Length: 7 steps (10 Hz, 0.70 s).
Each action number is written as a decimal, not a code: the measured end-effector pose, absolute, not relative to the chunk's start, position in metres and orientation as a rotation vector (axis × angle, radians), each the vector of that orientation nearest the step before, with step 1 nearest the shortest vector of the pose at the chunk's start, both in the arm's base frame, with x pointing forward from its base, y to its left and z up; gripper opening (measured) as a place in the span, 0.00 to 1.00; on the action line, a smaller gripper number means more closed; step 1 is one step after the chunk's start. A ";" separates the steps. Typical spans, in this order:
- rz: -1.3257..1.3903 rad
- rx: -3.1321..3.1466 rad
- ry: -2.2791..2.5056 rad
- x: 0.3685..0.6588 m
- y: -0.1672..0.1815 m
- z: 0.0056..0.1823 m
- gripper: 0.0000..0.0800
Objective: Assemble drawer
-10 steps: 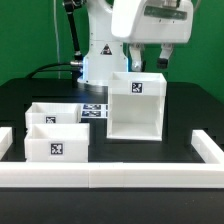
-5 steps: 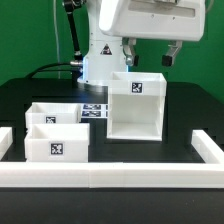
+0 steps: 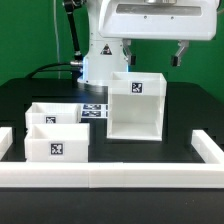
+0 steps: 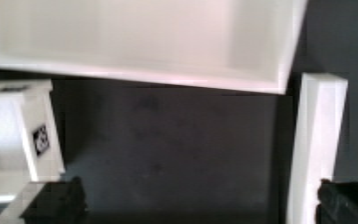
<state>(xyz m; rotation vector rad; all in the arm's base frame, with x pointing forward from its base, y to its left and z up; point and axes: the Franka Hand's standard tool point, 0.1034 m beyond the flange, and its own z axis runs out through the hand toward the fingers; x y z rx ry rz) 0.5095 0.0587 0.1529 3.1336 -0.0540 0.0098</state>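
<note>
The tall white box housing (image 3: 137, 105) stands on the black table at centre, with a tag on its upper face. Two small white trays (image 3: 55, 115) (image 3: 57, 142) sit one behind the other to the exterior view's left of it. My gripper (image 3: 154, 50) hangs above the table just in front of the housing, open wide and empty, with its dark fingers (image 3: 181, 52) spread apart. In the wrist view the housing (image 4: 149, 40) lies beyond the gripper (image 4: 201, 200), a tray (image 4: 12, 125) is at one side, and the dark fingertips (image 4: 51, 200) are far apart with nothing between them.
Low white border rails run along the front (image 3: 110, 175), the exterior view's left (image 3: 10, 140) and right (image 3: 205, 148); one rail shows in the wrist view (image 4: 322, 130). The marker board (image 3: 95, 108) lies between the trays and the housing. The robot base stands behind.
The hand has shifted slightly sideways in front of the housing and its fingers have stayed wide apart. The housing and the trays have not moved.
</note>
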 end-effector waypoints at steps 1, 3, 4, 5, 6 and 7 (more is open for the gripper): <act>0.009 3.131 -0.145 0.509 0.059 0.153 0.81; 0.021 3.134 -0.153 0.504 0.064 0.149 0.81; 0.021 3.136 -0.158 0.493 0.071 0.143 0.81; 0.023 3.139 -0.142 0.484 0.076 0.137 0.81; 0.020 3.140 -0.142 0.476 0.082 0.132 0.81; 0.016 3.143 -0.136 0.468 0.088 0.125 0.81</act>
